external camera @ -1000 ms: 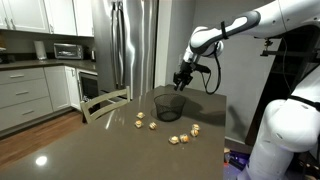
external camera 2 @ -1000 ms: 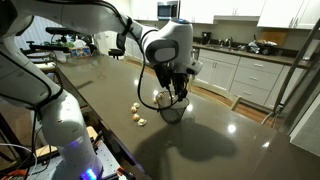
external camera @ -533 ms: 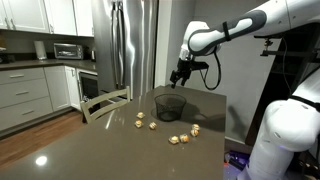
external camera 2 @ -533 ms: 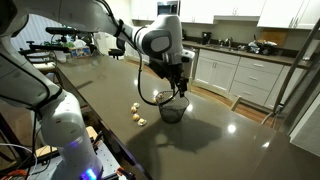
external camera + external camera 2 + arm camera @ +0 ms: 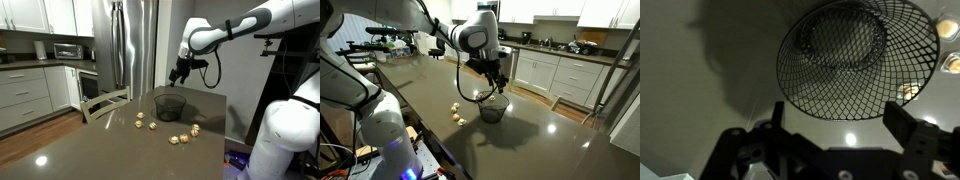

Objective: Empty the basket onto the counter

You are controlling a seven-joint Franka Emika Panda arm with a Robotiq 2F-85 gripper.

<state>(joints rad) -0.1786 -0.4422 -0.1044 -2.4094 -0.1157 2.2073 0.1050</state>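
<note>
The black wire-mesh basket (image 5: 170,106) (image 5: 492,109) stands upright on the dark glossy counter (image 5: 90,150) (image 5: 545,150). In the wrist view the basket (image 5: 855,55) looks empty, with only its mesh floor showing. My gripper (image 5: 179,75) (image 5: 500,84) (image 5: 838,115) hangs open a little above the basket's rim, with nothing between its fingers (image 5: 905,125). Several small pale yellowish pieces (image 5: 177,139) (image 5: 460,120) (image 5: 953,65) lie scattered on the counter beside the basket.
A wooden chair back (image 5: 105,100) rises at the counter's far edge. Behind it stand a steel fridge (image 5: 130,45) and white cabinets (image 5: 20,95). A white robot body (image 5: 290,130) stands by the counter's corner.
The gripper has opened wide and risen off the basket's rim. The basket stays on the counter.
</note>
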